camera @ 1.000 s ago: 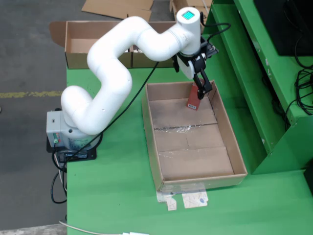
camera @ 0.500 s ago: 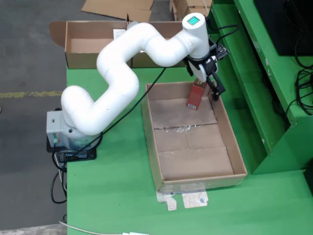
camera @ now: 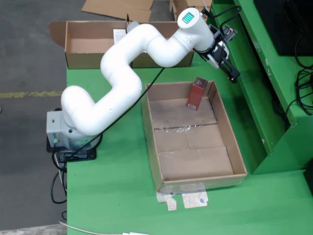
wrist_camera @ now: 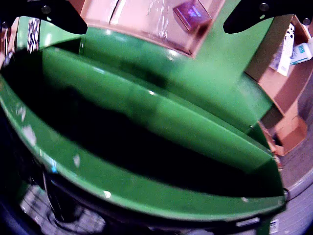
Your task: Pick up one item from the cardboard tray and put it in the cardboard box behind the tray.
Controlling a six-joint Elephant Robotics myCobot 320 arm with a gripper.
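Observation:
A red box (camera: pixel 196 94) stands upright in the far end of the cardboard tray (camera: pixel 152 142), leaning near its back wall. My gripper (camera: pixel 233 73) is off to the right of the tray's far corner, tilted out over the green shelf, apart from the box. In the wrist view its two dark fingers (wrist_camera: pixel 54 14) sit wide apart, so the gripper (wrist_camera: pixel 155 24) is open and empty, with the red box (wrist_camera: pixel 191 13) small between them beyond the tray edge. The cardboard box (camera: pixel 93 46) stands behind the tray at the table's back edge.
A green shelf frame (camera: pixel 254 73) runs along the right of the tray, close to the gripper. Cables (camera: pixel 303 88) hang at the far right. Flat cardboard (camera: pixel 117 7) lies on the floor behind. Paper labels (camera: pixel 188 200) lie at the tray's near end.
The gripper, shut on the red box a second ago, has opened and let it go. It has swung up and to the right, out of the tray. The box stays standing in the tray.

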